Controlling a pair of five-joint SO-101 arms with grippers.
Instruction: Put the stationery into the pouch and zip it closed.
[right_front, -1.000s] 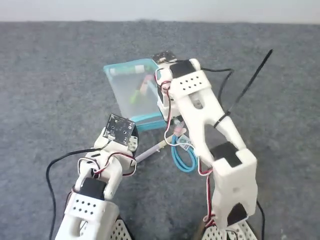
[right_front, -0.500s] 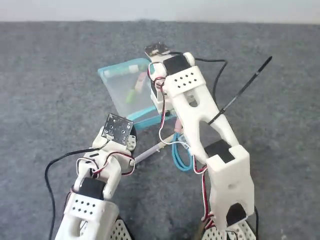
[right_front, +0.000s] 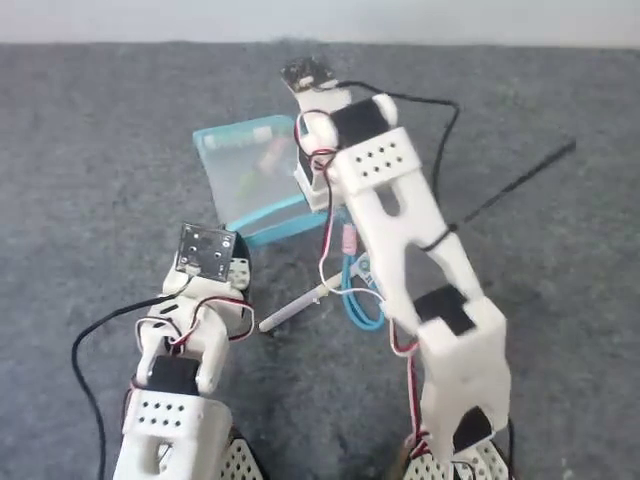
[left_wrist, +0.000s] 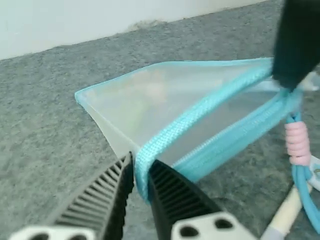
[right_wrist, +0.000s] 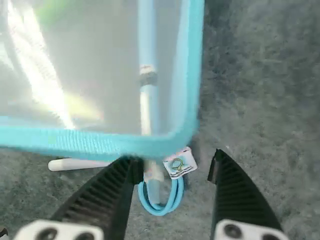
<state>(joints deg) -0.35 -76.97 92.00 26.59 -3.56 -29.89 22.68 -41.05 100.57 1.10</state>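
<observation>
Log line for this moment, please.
left gripper: shut on pouch edge | right gripper: open, over pouch corner | white pen, blue cord: on carpet, outside pouch

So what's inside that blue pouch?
Through the see-through side of the pouch you can see green and pink stationery. The right arm covers one end of the pouch, so anything lying there is hidden.
</observation>
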